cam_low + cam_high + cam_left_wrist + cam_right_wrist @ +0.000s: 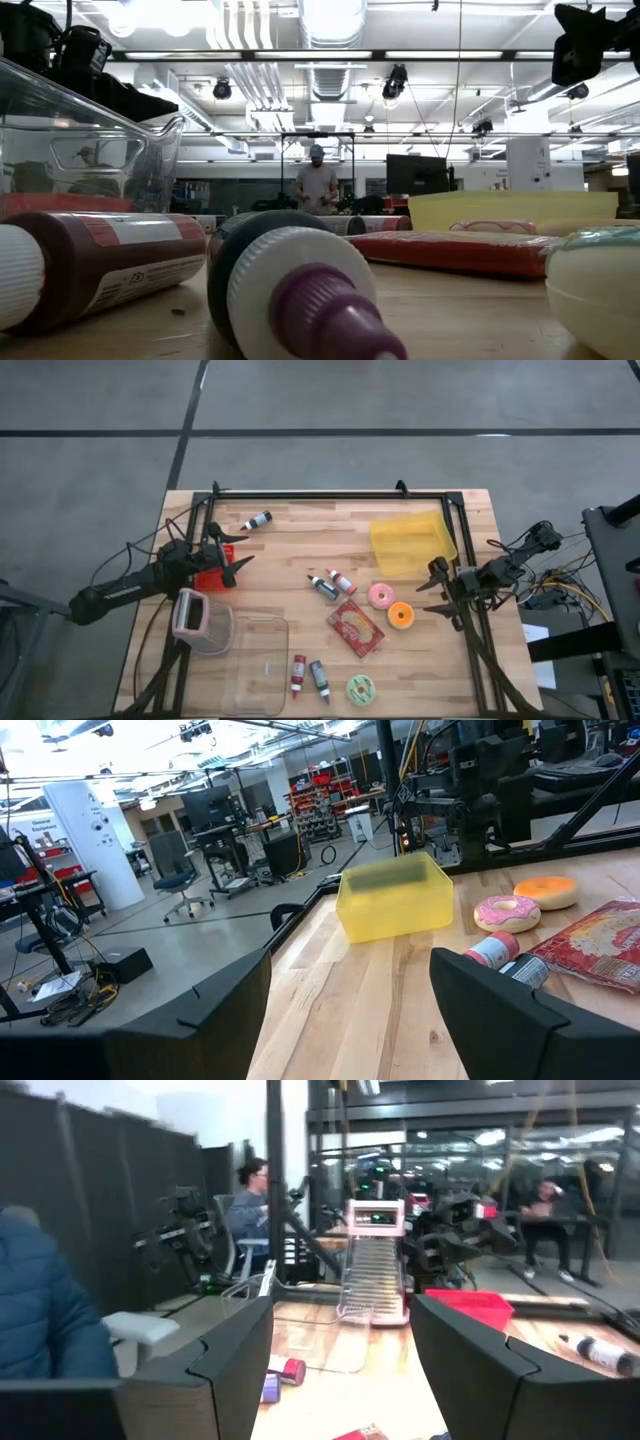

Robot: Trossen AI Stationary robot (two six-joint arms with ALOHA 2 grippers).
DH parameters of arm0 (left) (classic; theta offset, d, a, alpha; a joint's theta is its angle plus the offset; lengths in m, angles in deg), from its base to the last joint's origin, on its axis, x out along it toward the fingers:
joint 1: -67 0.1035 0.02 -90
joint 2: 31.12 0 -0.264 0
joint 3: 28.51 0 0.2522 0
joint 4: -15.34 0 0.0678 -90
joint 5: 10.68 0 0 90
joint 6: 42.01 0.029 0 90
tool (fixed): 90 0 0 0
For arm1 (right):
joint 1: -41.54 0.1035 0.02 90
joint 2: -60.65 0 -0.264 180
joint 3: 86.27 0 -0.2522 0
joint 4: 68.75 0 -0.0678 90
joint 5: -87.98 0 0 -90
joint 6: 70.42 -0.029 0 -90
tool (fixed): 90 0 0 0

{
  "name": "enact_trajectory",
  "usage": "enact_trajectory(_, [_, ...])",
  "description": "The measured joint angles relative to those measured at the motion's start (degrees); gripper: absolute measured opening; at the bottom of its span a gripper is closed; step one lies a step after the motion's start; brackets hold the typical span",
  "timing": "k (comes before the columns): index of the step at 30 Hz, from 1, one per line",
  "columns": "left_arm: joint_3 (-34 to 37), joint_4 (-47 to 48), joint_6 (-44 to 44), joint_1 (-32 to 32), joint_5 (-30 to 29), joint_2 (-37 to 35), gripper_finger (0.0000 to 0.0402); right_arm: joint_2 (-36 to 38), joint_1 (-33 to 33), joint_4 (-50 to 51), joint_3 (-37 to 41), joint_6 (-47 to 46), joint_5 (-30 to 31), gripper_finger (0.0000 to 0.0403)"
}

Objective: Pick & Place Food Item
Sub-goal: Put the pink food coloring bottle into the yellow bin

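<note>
Purple-capped bottle [300, 290], nozzle toward camera

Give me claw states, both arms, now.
Left claw: open, holding nothing, above the table's left side beside the red bin.
Right claw: open, holding nothing, at the table's right edge near the orange donut.

I see a translucent yellow plastic bin [412, 542] on the pale striped wooden table [300, 540]. Near it lie a pink-iced doughnut [381, 596], an orange-iced doughnut [401, 615] and a green-iced doughnut [360, 688]. The flat snack packet [355, 629] is red with a light printed pattern. A solid red box [212, 577] sits by my black left gripper [232, 556].
</note>
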Motion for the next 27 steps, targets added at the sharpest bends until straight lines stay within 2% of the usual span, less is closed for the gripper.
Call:
enact_trajectory(4, [0.0,0.0,0.0,0.0,0.0,0.0,0.0278,-0.4,-0.1,0.6,-2.3,-4.4,9.6,0.0233])
enact_trajectory(8, [0.0,0.0,0.0,0.0,-0.1,0.0,0.0278,-2.6,-0.1,0.7,-8.4,-0.6,11.6,0.0233])
enact_trajectory(10, [0.0,0.0,0.0,0.0,-0.1,0.0,0.0278,-5.0,0.0,3.7,-12.3,-0.4,14.4,0.0233])
enact_trajectory(16, [0.0,0.0,0.0,0.0,-0.1,0.0,0.0278,-16.0,0.0,16.8,-24.2,-2.2,28.6,0.0233])
enact_trajectory(22, [0.0,0.0,0.0,0.0,-0.1,0.0,0.0278,-27.2,-1.2,18.2,-32.9,-3.6,28.8,0.0233])
enact_trajectory(25, [0.0,0.0,0.0,0.0,0.1,0.0,0.0278,-32.6,-4.2,19.8,-36.0,-5.7,28.7,0.0233])
enact_trajectory(27, [0.0,0.0,0.0,0.0,0.1,0.0,0.0278,-35.7,-7.1,24.4,-38.2,-9.6,27.9,0.0233])
